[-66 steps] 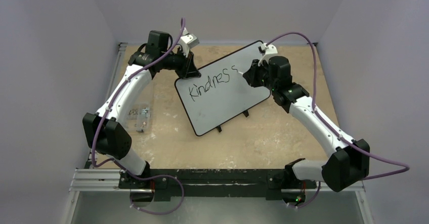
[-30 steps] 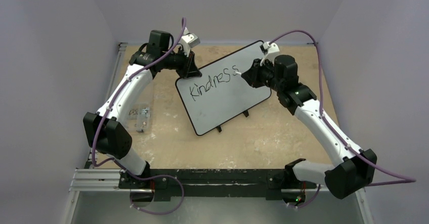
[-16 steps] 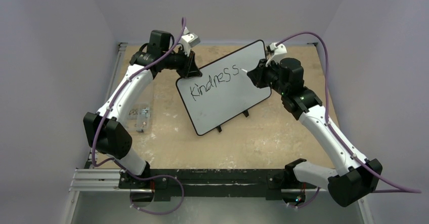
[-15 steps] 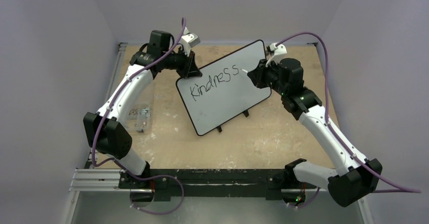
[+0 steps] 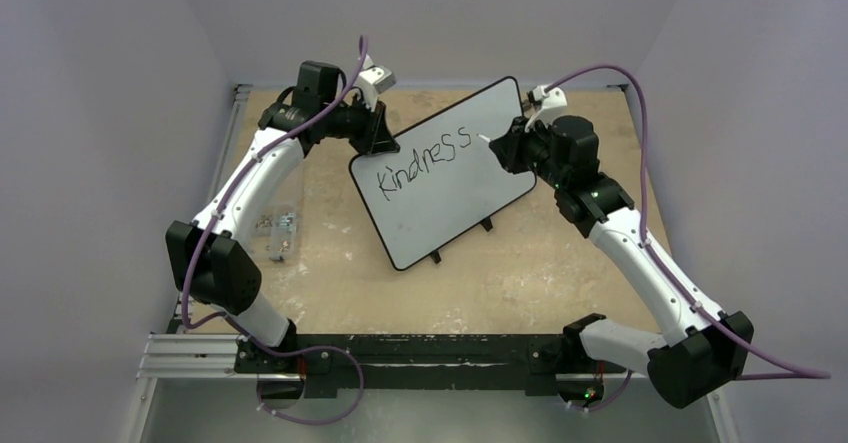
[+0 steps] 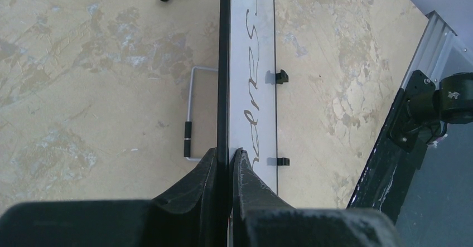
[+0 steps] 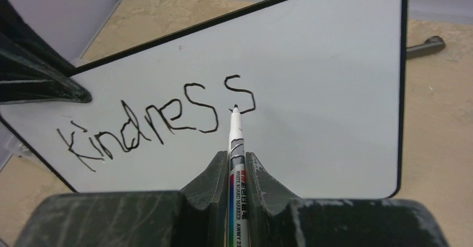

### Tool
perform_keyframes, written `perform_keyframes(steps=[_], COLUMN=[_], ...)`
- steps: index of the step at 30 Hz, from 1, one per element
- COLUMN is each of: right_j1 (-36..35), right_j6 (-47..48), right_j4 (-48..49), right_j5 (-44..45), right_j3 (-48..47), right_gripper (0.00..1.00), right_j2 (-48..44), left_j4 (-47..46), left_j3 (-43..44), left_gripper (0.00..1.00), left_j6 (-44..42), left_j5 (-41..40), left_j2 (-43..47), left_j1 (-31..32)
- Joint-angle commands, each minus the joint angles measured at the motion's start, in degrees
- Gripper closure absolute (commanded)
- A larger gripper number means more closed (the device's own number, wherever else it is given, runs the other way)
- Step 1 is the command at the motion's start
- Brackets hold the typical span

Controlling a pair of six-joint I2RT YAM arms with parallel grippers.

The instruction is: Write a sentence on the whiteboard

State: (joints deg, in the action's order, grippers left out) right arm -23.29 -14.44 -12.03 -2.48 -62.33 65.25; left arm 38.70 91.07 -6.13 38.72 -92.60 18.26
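Clamping with the left gripper (image 5: 380, 139) the top long edge of the large glossy white rectangular whiteboard with thin black rim (image 5: 455, 213), near its 10 o'clock corner; jaws clenched on that rim from front and back, as seen through the left wrist camera (image 6: 226, 153); standing tilted on small black feet on the worn tan wooden table (image 5: 330, 263), well toward 12 o'clock from the arm bases, long axis from 8 o'clock to 2 o'clock in the overhead view.

Reading across the board's upper half, along that same axis: the black handwritten sentence (image 7: 162, 121), so far "Kindnes" and then a lone "s" set slightly apart at its 2 o'clock end.

Gripping in the right gripper (image 7: 231, 162) a slim white marker with black tip and rainbow-striped label (image 7: 235, 138), fingers closed tight on its barrel; pointing it toward 12 o'clock in the right wrist view, tip at the lower tail of that lone "s"; touching or just off the surface, hard to say.

Judging the next stroke: bare board toward 2 o'clock from the tip, so carrying the tip that way along the line of writing; right arm nearer, left only bracing.
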Motion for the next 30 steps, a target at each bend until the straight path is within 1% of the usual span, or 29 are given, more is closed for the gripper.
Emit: perform_keyframes(steps=[1, 5, 9, 18, 23, 30], right_j1=[-0.04, -0.59, -4.57, -14.13, -15.74, -18.04], right_j6=[0.0, -0.07, 1.04, 2.97, 2.57, 3.75], right_j4=[4.78, 6.35, 7.57, 11.31, 13.6, 13.75], right_j5=[-9.91, -16.86, -21.44, -22.76, -22.87, -22.38], right_j3=[1.71, 5.13, 6.96, 8.03, 8.77, 9.04], right_gripper=[1.0, 1.0, 1.0, 1.0, 1.0, 1.0], right_j2=[0.09, 0.0, 1.63, 6.42, 7.94, 9.61], left_j4=[2.53, 2.53, 2.47, 2.3, 2.29, 2.25], left_j3=[-1.08, -1.07, -0.85, -0.8, -1.02, -1.07], left_gripper=[1.0, 1.0, 1.0, 1.0, 1.0, 1.0], left_j6=[-3.9, -3.81, -3.5, -3.15, -3.26, -3.19], left_j5=[-10.76, -11.55, -11.2, -10.66, -10.73, -10.87], left_j2=[-2.18, -2.7, -3.8, -5.08, -5.31, -5.77], left_j1=[0.74, 0.72, 0.27, -0.72, -1.11, -1.62])
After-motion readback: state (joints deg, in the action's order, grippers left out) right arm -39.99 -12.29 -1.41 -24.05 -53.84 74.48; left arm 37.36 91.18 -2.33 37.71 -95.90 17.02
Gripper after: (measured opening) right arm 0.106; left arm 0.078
